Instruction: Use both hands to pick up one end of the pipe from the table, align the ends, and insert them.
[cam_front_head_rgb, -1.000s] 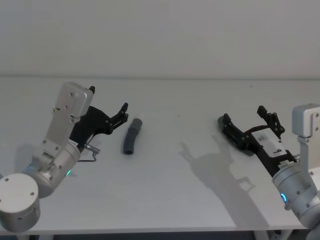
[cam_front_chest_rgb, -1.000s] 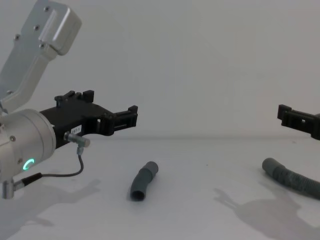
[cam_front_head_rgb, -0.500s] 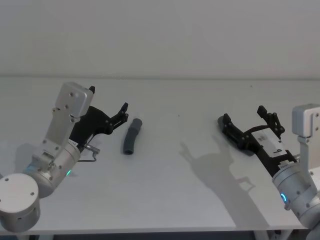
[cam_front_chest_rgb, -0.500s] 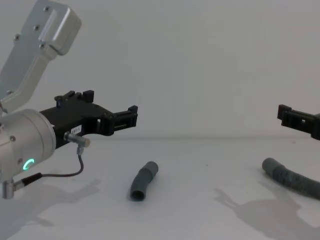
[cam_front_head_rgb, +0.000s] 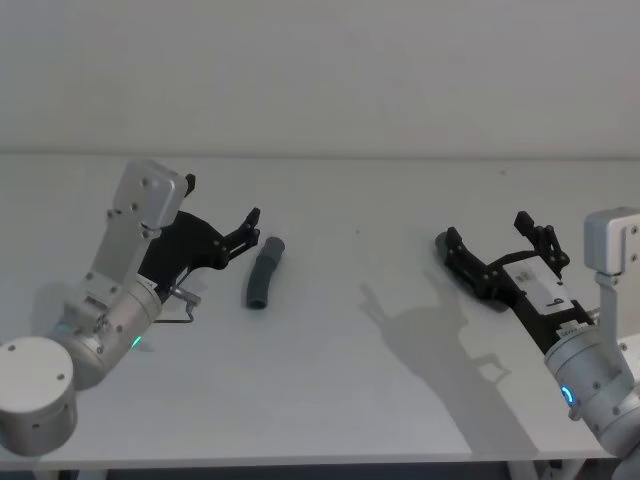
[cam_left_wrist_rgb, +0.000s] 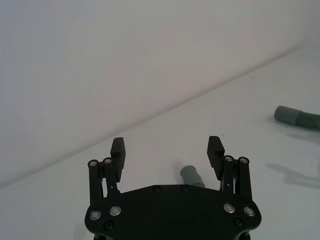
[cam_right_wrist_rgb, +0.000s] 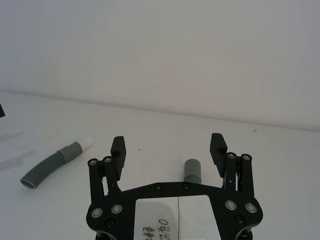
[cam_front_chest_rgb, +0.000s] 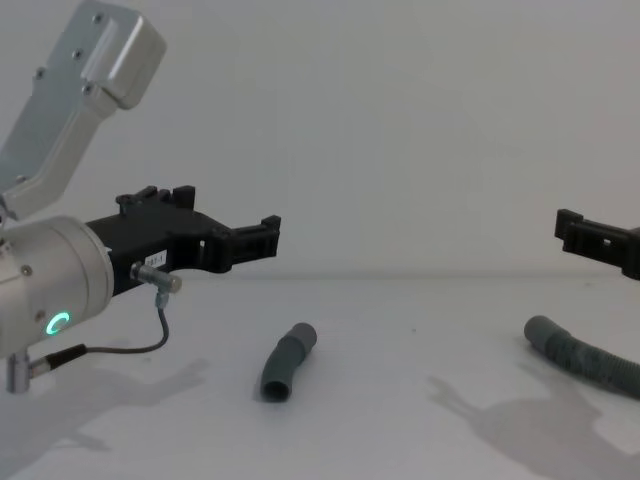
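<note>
Since the frame half a second before, only the left arm had shifted, carrying its claw slightly farther toward the short stub, while the right arm and both hose pieces lay as they had. The tabletop (cam_front_head_rgb: 330, 400) was a plain white-grey surface that carried the two pieces and the arms' shadows (cam_front_head_rgb: 430, 330). On the left, the thick silver arm (cam_front_chest_rgb: 45, 290), its green ring light (cam_front_chest_rgb: 58, 323) glowing, held the left claw (cam_front_head_rgb: 220, 198) above the tabletop just beside the stub's far end, fingers spread wide and gripping nothing. On the right, the right claw (cam_front_head_rgb: 484, 228) hovered likewise released and empty, over the cuff end of the long hose (cam_front_chest_rgb: 585, 355). In the chest view that hose ran off the right edge with its ribbed length flat on the tabletop. Its wider smooth grey cuff (cam_right_wrist_rgb: 192, 170) appeared in the right wrist view just ahead of the spread fingers and between them. The short stub (cam_front_head_rgb: 262, 272) lay well apart from the long hose, left of the middle of the tabletop, slightly bent, touched by neither claw. Its narrower white tip (cam_right_wrist_rgb: 87, 142) showed at its cuffed end in the right wrist view.
</note>
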